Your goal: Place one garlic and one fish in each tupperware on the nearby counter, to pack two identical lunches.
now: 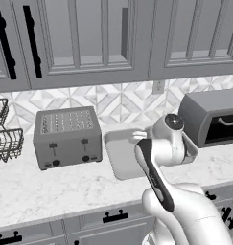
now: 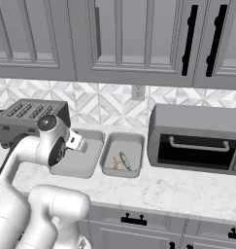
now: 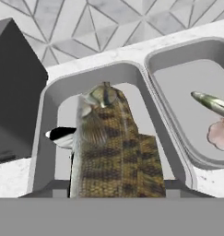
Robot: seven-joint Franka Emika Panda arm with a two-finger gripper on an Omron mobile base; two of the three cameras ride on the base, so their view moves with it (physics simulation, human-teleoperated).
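Marble counter (image 2: 187,187) | gripper (image 3: 114,191) closed on brown fish (image 3: 114,147) | empty tray (image 3: 53,99) seen below | beside it: second tray (image 3: 178,57) holding fish, garlic (image 3: 219,133)

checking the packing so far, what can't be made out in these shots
- Left tray: the arm covers much of its floor in the right base view; contents unclear.
- Right tray: blocked by the arm in the left base view.
- Garlic: cut by the hand view's right edge.
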